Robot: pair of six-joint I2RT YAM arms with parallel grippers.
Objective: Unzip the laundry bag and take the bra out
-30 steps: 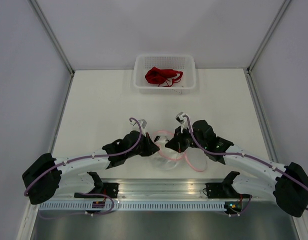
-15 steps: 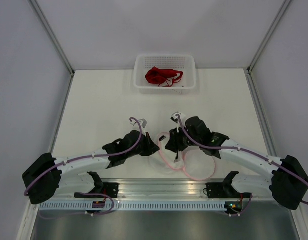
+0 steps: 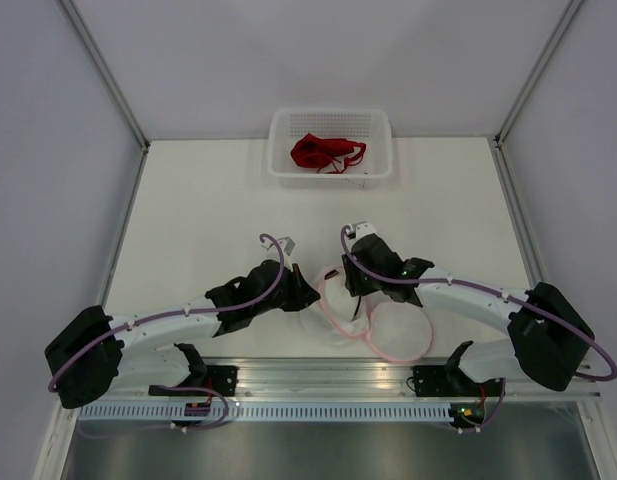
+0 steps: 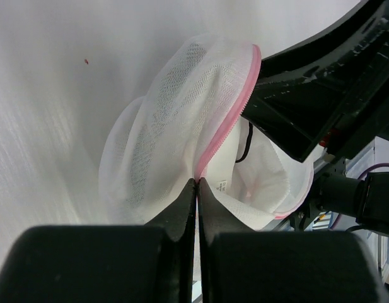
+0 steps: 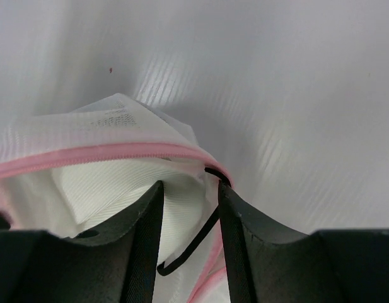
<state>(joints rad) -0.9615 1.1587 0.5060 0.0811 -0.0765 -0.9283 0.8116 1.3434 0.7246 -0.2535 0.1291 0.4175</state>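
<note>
The laundry bag (image 3: 338,318) is a white mesh pouch with pink zipper trim, lying unzipped between the arms, its round flap (image 3: 400,333) folded out to the right. My left gripper (image 3: 310,294) is shut on the bag's pink zipper edge (image 4: 227,123), with its fingertips pinched together (image 4: 198,182). My right gripper (image 3: 351,292) is open with its tips at the bag's mouth (image 5: 190,188). Between its fingers show white ribbed fabric (image 5: 112,189) and a thin black strap (image 5: 193,245) inside the bag. How much of the bra this is, I cannot tell.
A white rectangular plastic basket (image 3: 380,125) stands at the back of the white table, with a red garment (image 3: 326,152) in it. Grey walls close the table on the left, right and back. The arm bases and a metal rail (image 3: 328,385) lie at the near edge.
My right gripper has moved down to the bag's mouth, and the flap has swung out to the lower right. The left gripper has kept its hold.
</note>
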